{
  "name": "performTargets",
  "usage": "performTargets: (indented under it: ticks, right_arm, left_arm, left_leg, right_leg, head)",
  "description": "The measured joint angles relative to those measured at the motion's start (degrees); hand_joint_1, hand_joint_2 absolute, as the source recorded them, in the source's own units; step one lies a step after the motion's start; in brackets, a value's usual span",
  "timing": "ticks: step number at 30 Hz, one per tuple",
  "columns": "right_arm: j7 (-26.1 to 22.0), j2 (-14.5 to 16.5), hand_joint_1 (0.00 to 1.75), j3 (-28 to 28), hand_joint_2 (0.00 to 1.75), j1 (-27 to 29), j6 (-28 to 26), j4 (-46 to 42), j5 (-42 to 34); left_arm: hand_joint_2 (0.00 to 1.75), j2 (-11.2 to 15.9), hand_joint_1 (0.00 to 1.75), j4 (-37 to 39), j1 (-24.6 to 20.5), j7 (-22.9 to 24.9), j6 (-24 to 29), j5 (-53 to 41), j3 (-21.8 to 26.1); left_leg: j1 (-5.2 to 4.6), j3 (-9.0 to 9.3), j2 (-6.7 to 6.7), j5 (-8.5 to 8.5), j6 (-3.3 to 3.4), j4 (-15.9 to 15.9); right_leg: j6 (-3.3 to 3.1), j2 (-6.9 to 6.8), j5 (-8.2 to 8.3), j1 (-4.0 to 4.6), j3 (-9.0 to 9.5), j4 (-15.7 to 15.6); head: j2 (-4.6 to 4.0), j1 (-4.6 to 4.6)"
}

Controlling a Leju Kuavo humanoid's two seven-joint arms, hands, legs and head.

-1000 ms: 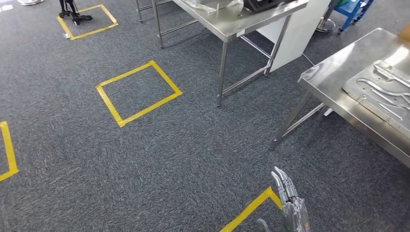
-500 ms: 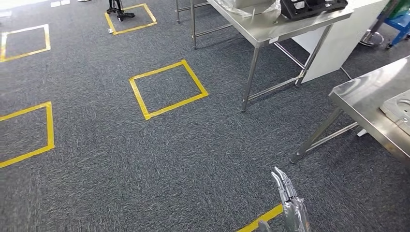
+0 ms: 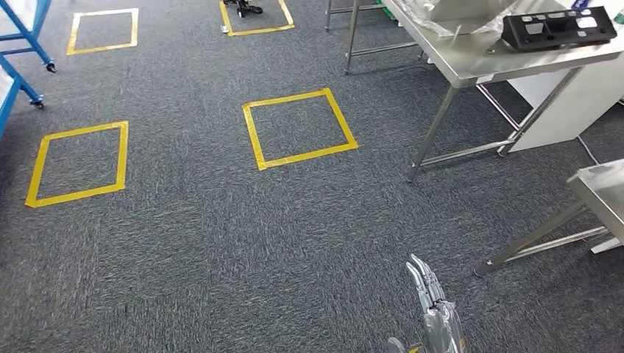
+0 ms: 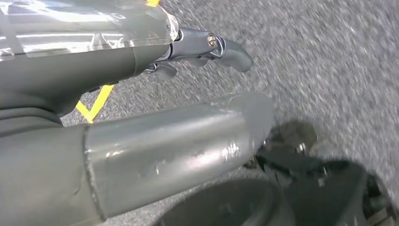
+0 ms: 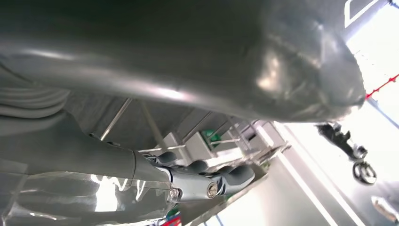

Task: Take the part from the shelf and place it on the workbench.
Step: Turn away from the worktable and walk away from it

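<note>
Scanning the grey carpet (image 3: 221,243), I see yellow tape squares (image 3: 299,129), a steel table (image 3: 471,62) carrying a black part (image 3: 559,29), and a blue frame (image 3: 22,51) at the far left. Both hands carry nothing: the right hand (image 3: 434,312) has straight, close fingers; the left hand (image 4: 202,47) hangs open. Turning this way, I keep clear of the nearer table's leg (image 3: 541,239). Since earlier, the view has swung leftward; the workbench plate has left the picture.
</note>
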Motion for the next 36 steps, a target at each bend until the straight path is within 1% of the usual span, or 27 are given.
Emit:
performTargets:
  ticks: [2,3,4,5,6,8,9,10,11,12,13,15,16,17,18,19,20,21,22,23,25,28,30,32,34,35,36]
  right_arm:
    - [-0.01,-0.07,0.00,0.31,0.00,0.16,-0.01,0.08,-0.14]
    - [0.02,-0.08,0.00,0.48,0.00,0.21,-0.02,0.16,-0.22]
    - [0.05,-0.09,0.00,0.61,0.00,0.21,-0.02,0.24,-0.28]
    - [0.11,-0.09,0.00,0.72,0.00,0.20,-0.04,0.31,-0.38]
    - [0.18,-0.10,0.00,0.81,0.00,0.20,-0.07,0.36,-0.51]
    - [0.32,-0.11,0.00,0.90,0.00,0.27,-0.19,0.40,-0.81]
    - [0.38,-0.11,0.00,0.91,0.00,0.35,-0.27,0.42,-0.92]
    - [0.42,-0.12,0.00,0.91,0.00,0.43,-0.36,0.44,-0.98]
    - [0.45,-0.12,0.00,0.91,0.00,0.51,-0.43,0.44,-0.99]
    - [0.50,-0.11,0.00,0.92,0.00,0.56,-0.48,0.45,-1.01]
    - [0.52,-0.09,0.00,0.93,0.00,0.63,-0.50,0.44,-1.01]
    - [0.59,-0.06,0.00,0.93,0.00,0.97,-0.48,0.45,-1.02]
    - [0.60,-0.04,0.00,0.93,0.00,1.14,-0.42,0.45,-1.02]
    - [0.61,-0.02,0.00,0.93,0.00,1.24,-0.36,0.46,-1.03]
    - [0.62,0.02,0.00,0.94,0.00,1.27,-0.30,0.46,-1.03]
    - [0.62,0.08,0.00,0.94,0.00,1.26,-0.25,0.48,-1.03]
    - [0.62,0.14,0.00,0.95,0.00,1.24,-0.23,0.49,-1.03]
    - [0.61,0.21,0.00,0.95,0.00,1.24,-0.21,0.51,-1.03]
    - [0.60,0.26,0.00,0.95,0.00,1.24,-0.20,0.52,-1.03]
    - [0.59,0.31,0.00,0.95,0.00,1.24,-0.19,0.52,-1.02]
    - [0.57,0.36,0.00,0.94,0.00,1.25,-0.18,0.52,-1.01]
    - [0.55,0.36,0.00,0.94,0.00,1.23,-0.18,0.52,-1.01]
    - [0.49,0.36,0.00,0.96,0.00,1.14,-0.15,0.52,-1.01]
    - [0.42,0.39,0.00,0.98,0.00,1.03,-0.04,0.56,-0.99]
    - [0.37,0.43,0.00,1.00,0.00,1.05,0.03,0.75,-1.01]
    - [0.38,0.43,0.00,1.01,0.00,1.10,0.04,0.89,-1.02]
    - [0.38,0.44,0.00,1.02,0.00,1.12,0.04,1.03,-1.03]
  left_arm:
    - [0.00,0.01,0.00,0.00,-0.09,-0.79,0.20,0.25,0.01]
    - [0.00,0.02,0.00,0.00,-0.07,-1.25,0.26,0.35,0.03]
    - [0.00,0.02,0.00,0.00,-0.04,-1.59,0.26,0.44,0.04]
    - [0.00,0.02,0.00,0.00,-0.01,-2.03,0.25,0.55,0.08]
    - [0.00,-0.03,0.00,0.00,0.02,-2.79,0.04,0.84,0.15]
    - [0.00,-0.19,0.00,-0.01,-0.01,-6.03,-1.02,1.82,0.51]
    - [0.00,-0.26,0.00,-0.01,-0.02,-8.32,-1.74,2.34,0.87]
    - [0.00,-0.30,0.00,-0.02,0.01,-10.91,-2.33,2.67,1.29]
    - [0.00,-0.31,0.00,-0.02,0.05,-13.49,-2.69,2.60,1.70]
    - [0.00,-0.31,0.00,-0.15,0.11,-16.06,-2.96,2.08,2.17]
    - [0.00,-0.26,0.00,-0.45,0.10,-18.42,-3.36,1.10,2.71]
    - [0.00,-0.08,0.00,-1.38,-0.24,-21.51,-4.68,-1.82,4.46]
    - [0.00,-0.03,0.00,-1.80,-0.41,-22.10,-5.35,-3.31,5.48]
    - [0.00,-0.05,0.00,-2.07,-0.50,-22.30,-5.75,-4.68,6.47]
    - [0.00,-0.13,0.00,-2.21,-0.46,-22.30,-5.80,-5.80,7.27]
    - [0.00,-0.22,0.00,-2.28,-0.34,-22.30,-5.71,-6.68,7.93]
    - [0.00,-0.28,0.00,-2.32,-0.20,-22.30,-5.58,-7.34,8.49]
    - [0.00,-0.32,0.00,-2.32,-0.09,-22.30,-5.45,-7.75,8.97]
    - [0.00,-0.38,0.00,-2.32,-0.07,-22.30,-5.40,-8.00,9.41]
    - [0.00,-0.43,0.00,-2.32,-0.11,-22.31,-5.42,-8.13,9.75]
    - [0.00,-0.52,0.00,-2.32,-0.23,-22.32,-5.51,-8.22,10.14]
    - [0.00,-0.54,0.00,-2.32,-0.24,-22.31,-5.65,-8.26,10.27]
    - [0.00,-0.57,0.00,-2.27,-0.05,-22.29,-5.96,-8.34,10.46]
    - [0.00,-0.73,0.00,-1.96,0.19,-21.51,-6.17,-8.25,10.70]
    - [0.00,-0.91,0.00,-1.68,0.24,-20.45,-6.16,-8.04,10.91]
    - [0.00,-0.95,0.00,-1.67,0.26,-20.18,-6.14,-7.97,10.97]
    - [0.00,-0.96,0.00,-1.64,0.33,-19.94,-6.14,-7.93,11.03]
  left_leg:
    - [-0.17,-0.30,-1.35,0.18,0.28,0.01]
    - [-0.28,-0.36,-2.16,0.23,0.35,0.03]
    - [-0.36,-0.36,-2.86,0.25,0.38,0.05]
    - [-0.42,-0.27,-3.67,0.26,0.38,0.06]
    - [-0.45,-0.16,-4.51,0.27,0.35,0.07]
    - [-0.51,-0.23,-5.96,0.34,0.04,0.21]
    - [-0.46,-0.45,-6.55,0.42,-0.24,0.27]
    - [-0.37,-0.71,-7.15,0.55,-0.60,0.24]
    - [-0.29,-0.97,-7.82,0.70,-1.04,0.16]
    - [-0.24,-1.13,-7.51,0.65,-1.33,0.28]
    - [-0.32,-1.46,-6.38,0.19,-1.60,0.92]
    - [-0.41,-3.50,-2.90,-2.66,-1.90,5.55]
    - [-0.38,-5.16,-1.76,-4.55,-2.09,9.09]
    - [-0.27,-6.82,-1.29,-6.12,-2.27,12.66]
    - [-0.15,-7.82,-1.08,-6.76,-2.45,14.96]
    - [-0.05,-7.86,-0.89,-6.37,-2.60,15.35]
    - [0.05,-6.77,-0.60,-5.02,-2.70,13.56]
    - [0.12,-4.80,0.13,-3.18,-2.72,10.11]
    - [0.02,-2.74,1.47,-1.85,-2.70,6.34]
    - [-0.18,-1.11,2.69,-0.99,-2.57,3.31]
    - [-0.63,0.13,4.36,-0.91,-2.33,0.86]
    - [-0.59,0.04,3.90,-0.79,-1.95,0.79]
    - [-0.56,-0.26,3.01,-0.68,-1.44,0.91]
    - [-0.50,-0.51,1.20,-0.21,-0.44,0.60]
    - [-0.46,-0.71,-0.83,0.27,0.40,0.24]
    - [-0.54,-0.78,-1.59,0.32,0.47,0.24]
    - [-0.61,-0.79,-2.36,0.37,0.50,0.25]
  right_leg:
    - [-0.06,1.46,-3.27,0.01,-3.77,7.40]
    - [-0.17,1.67,-3.50,0.02,-5.01,9.52]
    - [-0.30,1.75,-2.81,0.04,-5.42,9.91]
    - [-0.53,1.95,-0.81,0.05,-4.58,7.72]
    - [-0.87,2.69,1.74,0.09,-3.01,4.05]
    - [-1.52,5.30,5.00,0.10,-0.04,-2.99]
    - [-1.70,6.27,5.45,0.16,0.65,-4.81]
    - [-1.78,6.59,5.27,0.24,0.81,-5.38]
    - [-1.88,6.11,5.37,0.28,0.92,-5.79]
    - [-2.10,5.46,5.57,0.24,1.13,-6.12]
    - [-2.37,4.79,5.75,0.15,1.39,-6.54]
    - [-2.88,3.05,5.96,0.04,1.85,-7.18]
    - [-3.06,2.18,5.89,0.13,1.92,-7.19]
    - [-3.16,1.24,5.80,0.20,1.93,-7.12]
    - [-3.19,0.41,5.69,0.24,1.92,-7.03]
    - [-3.14,-0.37,5.57,0.24,1.93,-6.92]
    - [-3.02,-1.10,5.42,0.23,1.98,-6.80]
    - [-2.82,-1.76,5.20,0.22,2.09,-6.64]
    - [-2.54,-2.37,4.93,0.31,2.19,-6.44]
    - [-2.25,-2.90,4.64,0.46,2.24,-6.17]
    - [-1.85,-3.44,4.26,0.78,2.23,-5.77]
    - [-1.71,-3.76,4.20,0.84,2.28,-5.69]
    - [-1.51,-4.55,4.21,0.86,2.44,-5.83]
    - [-0.91,-2.27,1.38,0.50,0.88,-1.95]
    - [-0.44,1.04,-2.87,0.13,-2.83,5.95]
    - [-0.48,1.44,-3.55,0.12,-4.32,8.71]
    - [-0.59,1.64,-3.14,0.13,-5.02,9.70]
  head:
    - [0.00,0.05]
    - [0.00,0.05]
    - [0.00,0.04]
    - [0.00,0.04]
    - [0.00,0.06]
    - [-0.01,0.02]
    - [-0.01,0.02]
    - [-0.01,-0.01]
    - [-0.01,0.00]
    - [-0.01,-0.01]
    - [0.00,-0.10]
    - [0.00,-0.33]
    - [0.00,-0.43]
    - [0.00,-0.46]
    - [-0.01,-0.47]
    - [-0.01,-0.47]
    - [-0.02,-0.49]
    - [-0.02,-0.50]
    - [-0.01,-0.50]
    - [-0.01,-0.56]
    - [0.00,-0.68]
    - [0.00,-0.60]
    - [0.00,-0.39]
    - [-0.01,-0.20]
    - [-0.01,-0.07]
    - [-0.01,-0.08]
    - [-0.01,-0.08]
